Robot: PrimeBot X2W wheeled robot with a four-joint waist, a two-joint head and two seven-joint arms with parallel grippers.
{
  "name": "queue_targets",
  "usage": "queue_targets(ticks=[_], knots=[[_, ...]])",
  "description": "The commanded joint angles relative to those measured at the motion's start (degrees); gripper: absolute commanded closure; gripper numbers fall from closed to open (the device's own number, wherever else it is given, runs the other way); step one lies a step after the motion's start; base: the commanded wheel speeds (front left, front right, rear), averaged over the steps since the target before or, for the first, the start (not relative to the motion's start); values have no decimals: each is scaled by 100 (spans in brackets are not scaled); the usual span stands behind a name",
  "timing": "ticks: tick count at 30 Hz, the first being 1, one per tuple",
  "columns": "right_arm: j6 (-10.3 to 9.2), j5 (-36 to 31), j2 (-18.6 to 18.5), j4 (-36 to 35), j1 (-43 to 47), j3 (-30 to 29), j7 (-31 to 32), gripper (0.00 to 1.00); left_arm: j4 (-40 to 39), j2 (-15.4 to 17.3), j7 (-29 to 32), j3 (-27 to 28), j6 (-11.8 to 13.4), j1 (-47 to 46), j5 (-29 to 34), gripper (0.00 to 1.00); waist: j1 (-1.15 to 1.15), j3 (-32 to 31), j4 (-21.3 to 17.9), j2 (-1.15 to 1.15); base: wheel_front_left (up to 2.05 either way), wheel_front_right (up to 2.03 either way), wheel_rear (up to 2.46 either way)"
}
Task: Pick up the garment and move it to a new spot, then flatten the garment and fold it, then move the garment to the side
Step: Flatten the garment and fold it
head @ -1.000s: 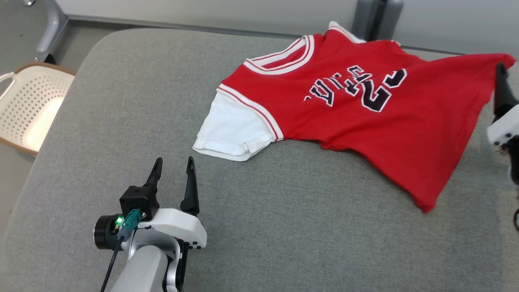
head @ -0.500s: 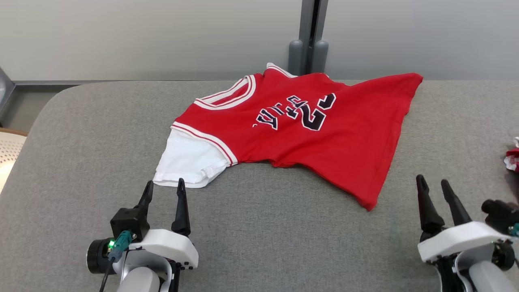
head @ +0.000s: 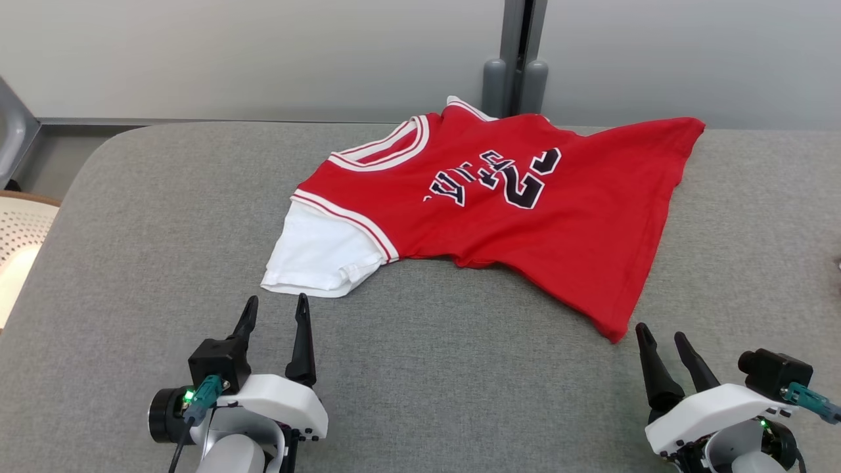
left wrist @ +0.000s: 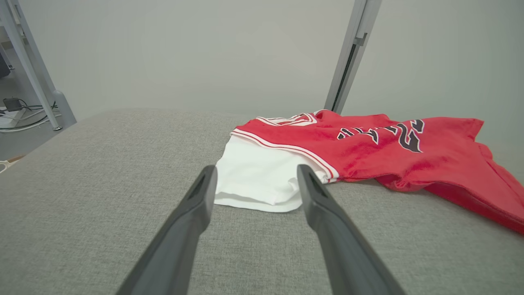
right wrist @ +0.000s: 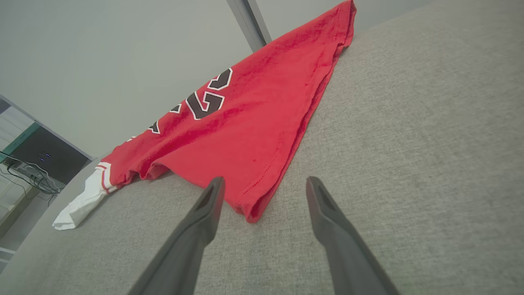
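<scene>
The garment [head: 525, 217] lies on the table [head: 164, 249] toward 12 o'clock, its sleeve [head: 322, 256] at the 9 o'clock end. The left gripper [head: 276, 299] sits at 7 o'clock, just before the sleeve. The right gripper [head: 659, 331] sits at 5 o'clock, near the hem corner [head: 614, 332]. A post [head: 519, 59] stands behind the table, and a basket [head: 20, 230] lies off its 9 o'clock edge.
</scene>
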Motion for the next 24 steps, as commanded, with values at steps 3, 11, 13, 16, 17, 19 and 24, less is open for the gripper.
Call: queue_targets(ticks=[3,11,13,16,17,19,24], knots=[[2,-6,66,104,-98,-132,115,0,-4,27,-25,-55,-4,-80,-60,0,0,108,195,0,0,0,0],[2,123,253,561,-357,-553,595,0,-57,25,-25,-164,45,-136,-143,0,0,323,614,0,0,0,0],[2,116,309,676,-387,-564,715,0,-67,22,-25,-165,47,-143,-158,0,0,351,691,0,0,0,0],[2,82,382,763,-421,-526,811,0,-73,24,-25,-150,66,-128,-163,0,0,364,765,0,0,0,0],[2,78,398,782,-423,-522,815,37,-77,22,-25,-141,66,-126,-166,0,0,367,780,0,0,0,0],[2,60,423,799,-412,-503,827,100,-87,23,-25,-124,63,-120,-165,0,0,371,793,0,0,0,0],[2,20,410,725,-439,-533,705,100,-94,21,-25,-65,79,-116,-134,0,0,362,709,0,0,0,0]])
